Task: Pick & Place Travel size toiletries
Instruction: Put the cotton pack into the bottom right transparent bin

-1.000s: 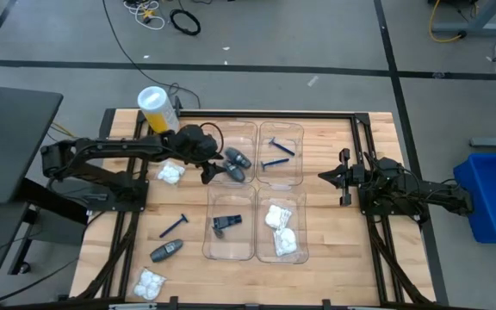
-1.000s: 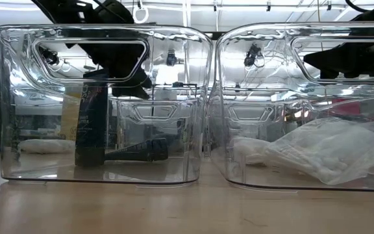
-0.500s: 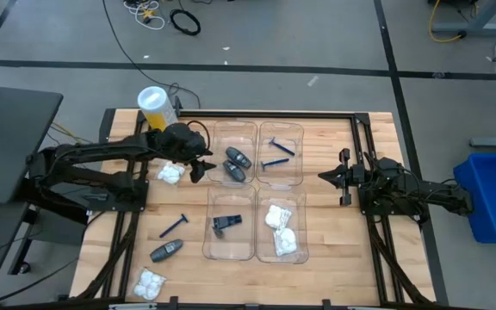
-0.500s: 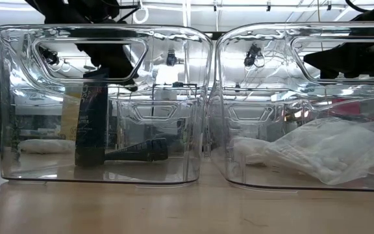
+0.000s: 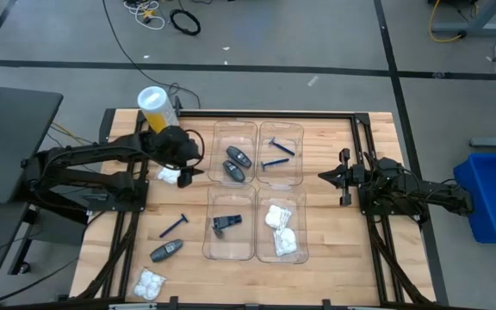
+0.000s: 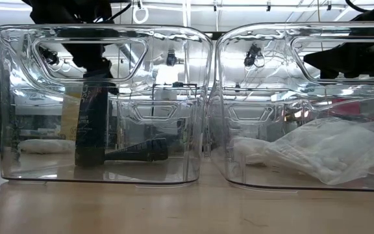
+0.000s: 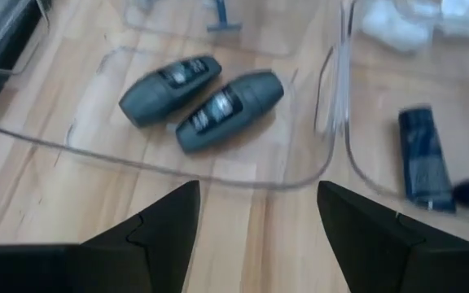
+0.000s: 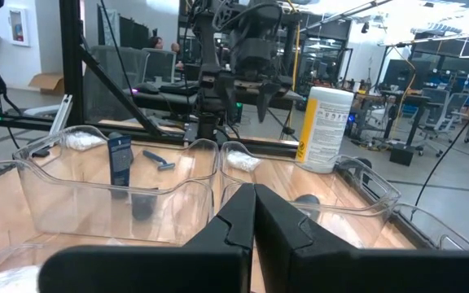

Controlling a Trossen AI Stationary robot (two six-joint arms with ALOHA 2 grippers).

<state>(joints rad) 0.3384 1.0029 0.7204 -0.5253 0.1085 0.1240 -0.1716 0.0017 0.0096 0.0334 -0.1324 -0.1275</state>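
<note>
We see the left end effector (image 5: 182,169) left of centre in the high view, over the wooden worktop (image 5: 325,250) beside the clear plastic trays (image 5: 233,151), its fingers spread wide and holding nothing. Two dark grey oval tubes (image 7: 203,99) lie side by side in the upper-left tray, smooth and rounded, long axes diagonal. A thin blue razor (image 5: 174,226) lies slantwise at lower left, near another grey tube (image 5: 167,250) and a crinkly white packet (image 5: 150,283). The right end effector (image 5: 324,176) waits at centre right, fingers closed on nothing.
</note>
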